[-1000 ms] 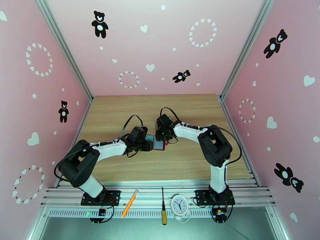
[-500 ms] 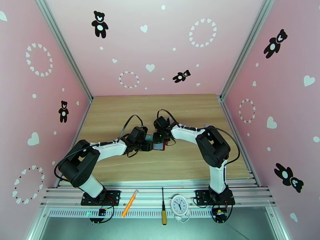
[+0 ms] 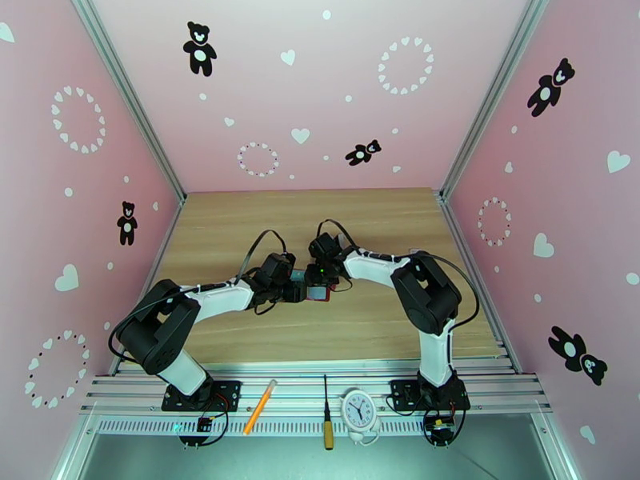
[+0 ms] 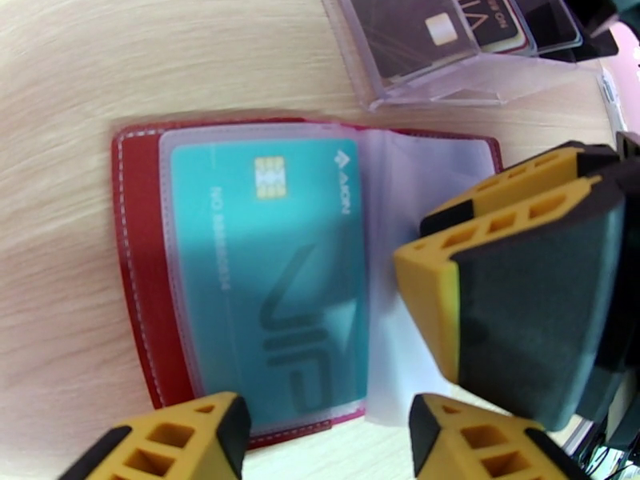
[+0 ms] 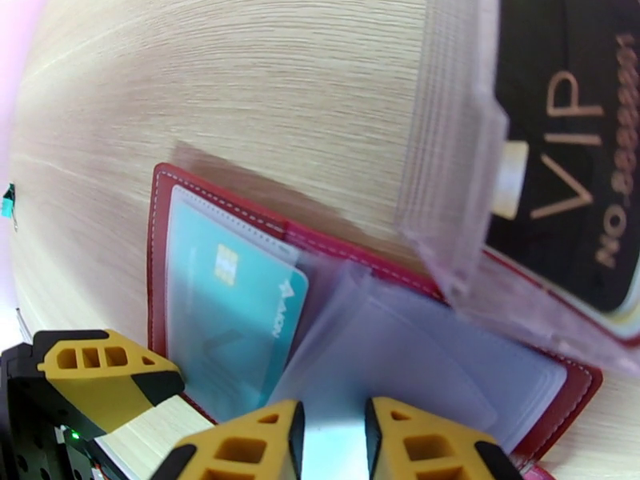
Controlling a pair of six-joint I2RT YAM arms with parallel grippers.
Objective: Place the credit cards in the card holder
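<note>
The dark-red card holder (image 4: 140,258) lies open on the wood table, mid-table in the top view (image 3: 324,295). A teal credit card (image 4: 280,274) sits inside the clear pocket of its left page, also seen from the right wrist (image 5: 232,314). My left gripper (image 4: 320,450) hovers open over the holder's near edge, one finger on each side of the teal card. My right gripper (image 5: 332,442) is open around a lifted clear pocket leaf of the holder. Its fingers (image 4: 520,314) stand over the right page. Dark credit cards (image 4: 432,30) stay in the clear stand.
The clear slotted stand (image 5: 456,178) stands right behind the card holder, with a dark VIP card (image 5: 576,154) in it. An orange pencil (image 3: 261,406), a screwdriver (image 3: 326,422) and a small clock (image 3: 359,410) lie on the front rail by the arm bases.
My right gripper has shifted slightly left and nearer over the holder. The left arm has stayed almost still, its fingers a touch wider.
</note>
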